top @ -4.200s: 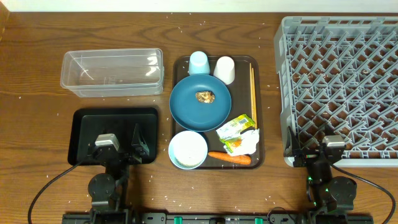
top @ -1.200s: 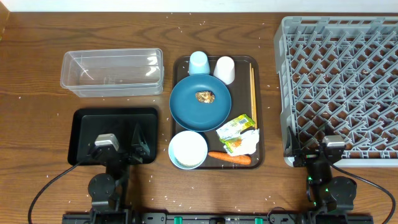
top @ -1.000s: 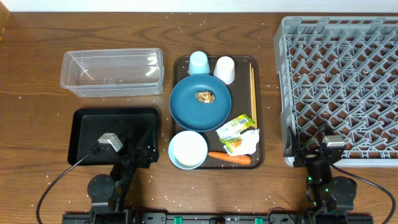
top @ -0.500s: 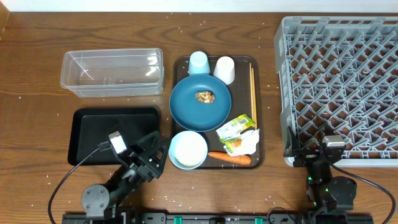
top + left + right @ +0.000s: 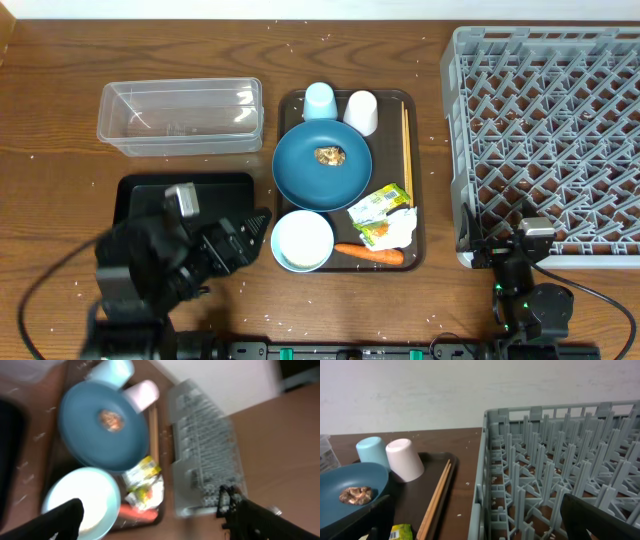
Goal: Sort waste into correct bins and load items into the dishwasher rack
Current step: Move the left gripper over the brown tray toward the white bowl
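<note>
At the near left corner of the brown tray: pale blue bowl, upright, just beside the dark plate and the carrot. Likely trouble: clipping the bowl's rim with a wide-spread finger, shoving it into the plate or tipping it. Left claw spread fully, holding nothing, angled high by the black tray's right edge, aimed at the bowl. Right claw likewise wide and empty, at the rack's near edge.
</note>
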Robot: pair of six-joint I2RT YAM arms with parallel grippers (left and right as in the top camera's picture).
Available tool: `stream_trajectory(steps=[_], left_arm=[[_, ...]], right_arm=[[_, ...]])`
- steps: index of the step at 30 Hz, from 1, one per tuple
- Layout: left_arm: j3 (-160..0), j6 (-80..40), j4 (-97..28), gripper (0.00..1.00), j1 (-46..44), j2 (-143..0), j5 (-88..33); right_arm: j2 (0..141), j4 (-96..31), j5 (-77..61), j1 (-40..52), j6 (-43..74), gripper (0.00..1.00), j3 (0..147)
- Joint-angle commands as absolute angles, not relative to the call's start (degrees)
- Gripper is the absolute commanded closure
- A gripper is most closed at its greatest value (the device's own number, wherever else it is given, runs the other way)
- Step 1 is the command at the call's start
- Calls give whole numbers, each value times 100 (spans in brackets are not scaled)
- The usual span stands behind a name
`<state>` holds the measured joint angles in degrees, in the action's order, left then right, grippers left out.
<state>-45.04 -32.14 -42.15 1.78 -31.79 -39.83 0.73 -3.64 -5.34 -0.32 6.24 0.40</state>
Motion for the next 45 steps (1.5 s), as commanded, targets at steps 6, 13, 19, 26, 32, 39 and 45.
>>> stream_trajectory(steps=[6, 13, 19, 26, 32, 39, 45], left_arm=[[-6272, -2014, -5900, 2, -338, -4689, -2735], [-6281, -2043, -5824, 2, -1549, -5089, -2740], [-6241, -2624, -5627, 2, -2128, -5509, -2799], [-6239, -3732, -5736, 2, -3280, -6392, -1500], [-6239, -4925, -5662, 2, -4425, -7308, 148], [-6239, -5004, -5078, 2, -4633, -8265, 528], [-6239, -5006, -4801, 2, -4633, -8892, 370]], right_arm=[[75, -388, -493, -58, 550, 1, 32], [75, -388, -493, -58, 550, 1, 32], [75, -388, -493, -58, 550, 1, 32], [75, -388, -493, -58, 550, 1, 32], [75, -388, -493, -58, 550, 1, 32], [75, -388, -493, -58, 550, 1, 32], [75, -388, -493, -58, 550, 1, 32]])
